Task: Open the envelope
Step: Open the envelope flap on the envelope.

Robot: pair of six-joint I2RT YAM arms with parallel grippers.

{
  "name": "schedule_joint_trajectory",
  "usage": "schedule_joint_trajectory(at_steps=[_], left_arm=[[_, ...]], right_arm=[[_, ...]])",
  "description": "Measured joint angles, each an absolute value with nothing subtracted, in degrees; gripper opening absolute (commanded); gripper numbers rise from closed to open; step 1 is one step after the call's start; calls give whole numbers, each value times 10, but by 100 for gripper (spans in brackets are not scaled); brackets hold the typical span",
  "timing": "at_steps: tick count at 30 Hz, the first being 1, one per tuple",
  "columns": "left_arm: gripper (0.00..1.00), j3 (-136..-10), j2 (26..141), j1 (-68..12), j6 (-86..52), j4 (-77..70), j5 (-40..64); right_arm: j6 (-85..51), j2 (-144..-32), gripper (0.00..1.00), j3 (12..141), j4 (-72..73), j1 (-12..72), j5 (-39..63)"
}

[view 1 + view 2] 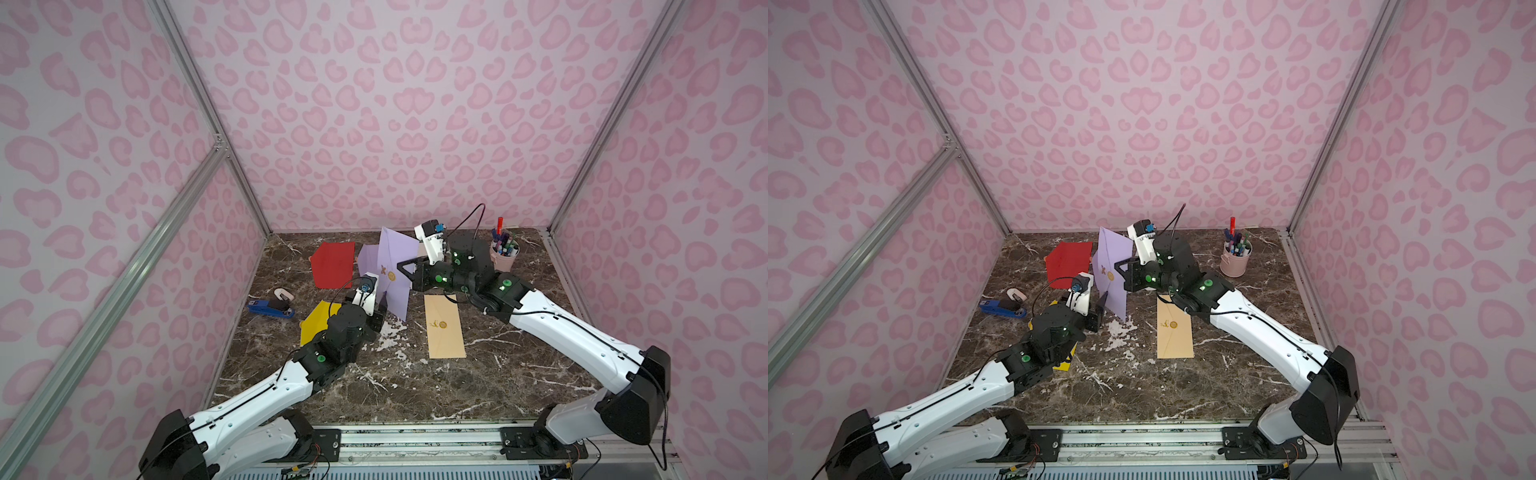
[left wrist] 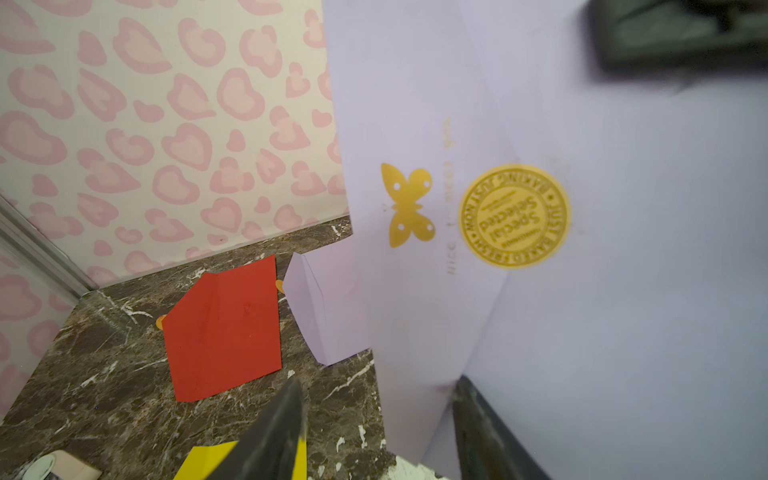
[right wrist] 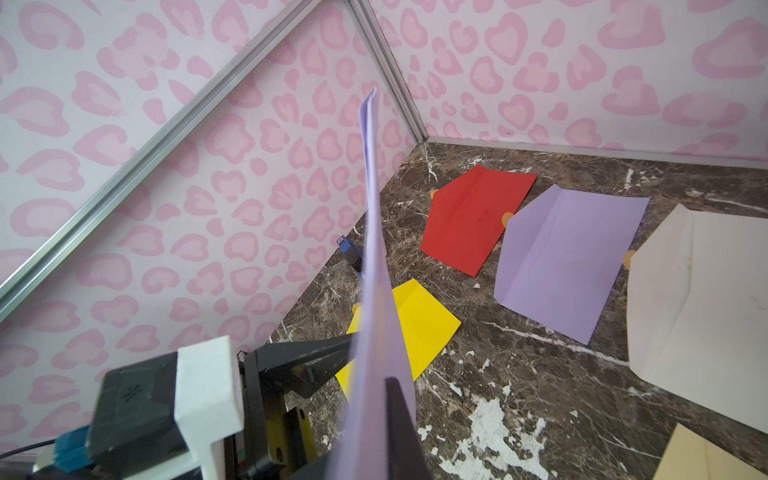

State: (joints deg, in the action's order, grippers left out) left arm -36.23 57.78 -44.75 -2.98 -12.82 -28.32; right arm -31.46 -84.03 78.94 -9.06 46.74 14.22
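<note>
Red envelope (image 1: pixel 332 266) lies flat toward the left of the dark stone table (image 1: pixel 415 386), apart from the work.

Moving right, we reach the left gripper (image 2: pixel 376 386), low and close in front of the task's thing. Its jaws stand partly apart and hold nothing.

Next comes the lilac envelope (image 1: pixel 395 257), lifted off the table and standing on end in mid-air near the middle. Its long axis runs up and down with a slight lean. Its sealed face is turned toward the left gripper. The pointed flap (image 2: pixel 623 216) and the round gold seal (image 2: pixel 514 216) at its tip therefore sit just ahead of and above those parted jaws. In the left wrist view, one finger (image 2: pixel 478 415) lies by the lower slanted flap edge; we cannot tell whether it touches.

Right again, the right gripper (image 1: pixel 400 266) is clamped on the envelope's long edge on the robot's right, about halfway up.

We judge that the left gripper, being free and nearer the seal, is the one placed to catch the flap.

Farthest right of these, a tan envelope (image 1: pixel 444 328) lies flat and sealed.
</note>
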Motion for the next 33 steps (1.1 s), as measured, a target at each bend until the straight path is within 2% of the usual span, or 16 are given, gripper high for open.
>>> schedule_joint_trajectory(at_steps=[33], left_arm=[[57, -363, 569, -450, -35, -141, -325]], right_arm=[[-319, -853, 0, 787, -71, 479, 170]])
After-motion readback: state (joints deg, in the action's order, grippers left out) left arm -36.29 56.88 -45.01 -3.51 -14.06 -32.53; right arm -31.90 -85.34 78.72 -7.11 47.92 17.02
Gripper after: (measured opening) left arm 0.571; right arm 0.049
